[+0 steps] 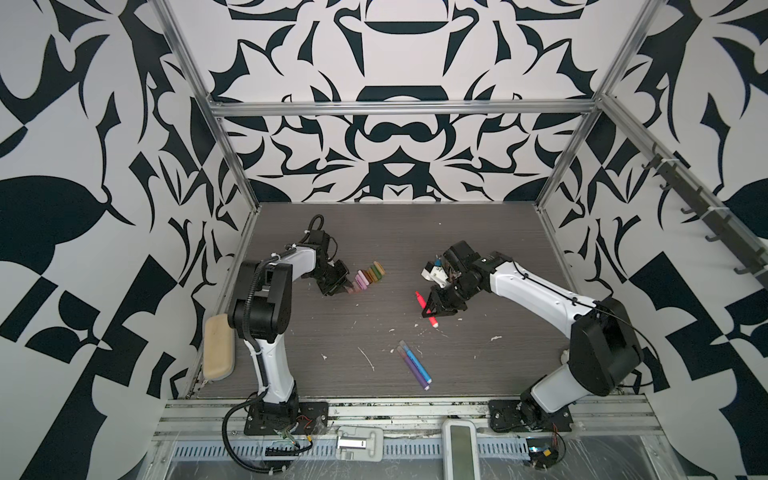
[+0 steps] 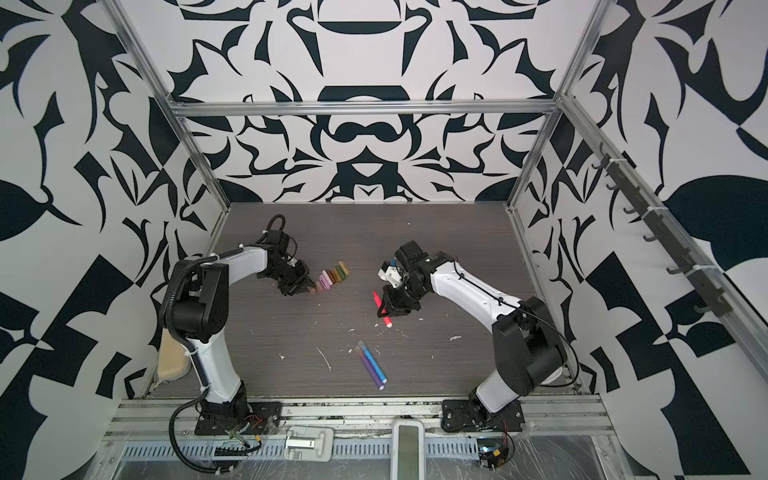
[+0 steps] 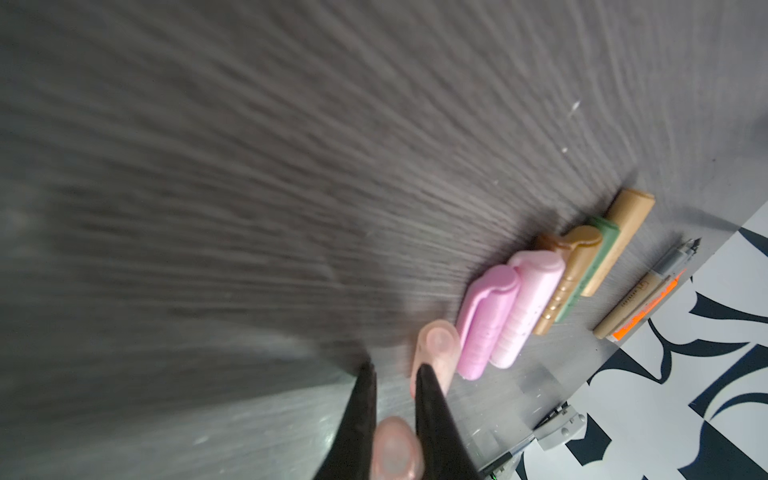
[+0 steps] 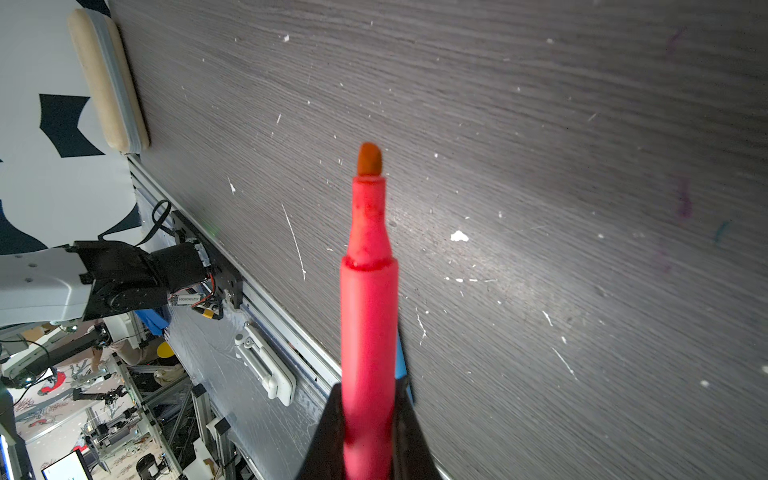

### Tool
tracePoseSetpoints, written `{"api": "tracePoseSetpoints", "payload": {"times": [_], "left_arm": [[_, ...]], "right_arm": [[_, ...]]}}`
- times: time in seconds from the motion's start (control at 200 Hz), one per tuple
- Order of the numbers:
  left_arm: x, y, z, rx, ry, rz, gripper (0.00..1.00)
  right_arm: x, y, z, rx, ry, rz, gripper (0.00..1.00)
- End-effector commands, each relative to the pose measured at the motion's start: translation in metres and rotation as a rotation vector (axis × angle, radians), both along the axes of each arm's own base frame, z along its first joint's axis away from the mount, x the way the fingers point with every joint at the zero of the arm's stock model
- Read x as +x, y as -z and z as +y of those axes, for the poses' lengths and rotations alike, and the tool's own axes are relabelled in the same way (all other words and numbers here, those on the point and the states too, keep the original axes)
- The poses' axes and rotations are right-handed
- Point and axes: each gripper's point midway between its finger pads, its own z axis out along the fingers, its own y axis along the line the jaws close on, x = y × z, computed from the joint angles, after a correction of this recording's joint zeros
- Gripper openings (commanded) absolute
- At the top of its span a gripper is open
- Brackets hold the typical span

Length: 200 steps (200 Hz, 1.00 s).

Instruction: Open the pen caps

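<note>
Left gripper (image 3: 395, 370), pink cap (image 3: 392, 451) gripped across its width

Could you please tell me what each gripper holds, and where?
Right gripper: red pen, mid-barrel. Left gripper: pale pink cap, across its body.

1. Table top (image 1: 374, 232) — dark grey wood-grain laminate, matt, finely ridged, flecked with white scraps.
2. Pen caps (image 1: 370, 275): moulded plastic with a soft sheen. The pink, tan and green ones are opaque, with fine ribs along their sides.
3. Pale pink cap (image 3: 392, 453): smooth, translucent plastic.
4. Red pen (image 4: 368, 332): smooth satin plastic, slightly scuffed; its orange tip looks like matt felt.
5. Pencil case (image 1: 218, 347): beige, matt and soft-looking; cloth or foam, I cannot tell which.
6. Frame rail (image 1: 399, 109): bare metal with a dull brushed shine.
7. Left arm (image 1: 272, 365) and right arm (image 1: 528, 286) — glossy white plastic shells, matt black joints.
</note>
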Motion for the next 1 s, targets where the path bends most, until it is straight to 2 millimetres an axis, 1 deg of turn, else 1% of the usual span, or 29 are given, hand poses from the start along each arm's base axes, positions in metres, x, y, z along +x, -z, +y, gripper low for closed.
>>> {"api": "tracePoseSetpoints", "payload": {"times": [0.0, 0.03, 0.165, 0.365, 0.69, 0.84, 0.905, 0.97, 0.995], "left_arm": [[0.0032, 0.0078, 0.0013, 0.007, -0.01, 0.014, 0.0], [0.0036, 0.0081, 0.0013, 0.007, -0.011, 0.014, 0.02], [0.0049, 0.0066, 0.0014, 0.007, -0.019, 0.013, 0.21], [0.0061, 0.0043, 0.0008, 0.002, -0.028, 0.011, 0.33], [0.0036, 0.0035, -0.0008, -0.004, -0.029, 0.013, 0.35], [0.002, 0.0037, -0.0028, -0.008, -0.023, 0.012, 0.41], [0.0018, 0.0031, -0.0037, -0.01, -0.023, 0.01, 0.41], [0.002, 0.0028, -0.005, -0.015, -0.022, 0.007, 0.34], [0.0022, 0.0024, -0.005, -0.016, -0.023, 0.006, 0.33]], "right_arm": [[0.0038, -0.0108, -0.0005, 0.004, -0.015, -0.024, 0.0], [0.0035, -0.0114, -0.0004, 0.004, -0.016, -0.024, 0.0], [0.0038, -0.0128, -0.0009, 0.004, -0.017, -0.027, 0.0], [0.0036, -0.0131, -0.0004, 0.007, -0.018, -0.024, 0.0], [0.004, -0.0131, -0.0002, 0.007, -0.021, -0.023, 0.0], [0.0047, -0.0133, 0.0004, 0.007, -0.025, -0.024, 0.0], [0.005, -0.013, 0.0005, 0.006, -0.027, -0.023, 0.0], [0.0049, -0.0127, 0.0008, 0.007, -0.03, -0.022, 0.0], [0.0047, -0.0128, 0.0008, 0.006, -0.029, -0.021, 0.0]]}}
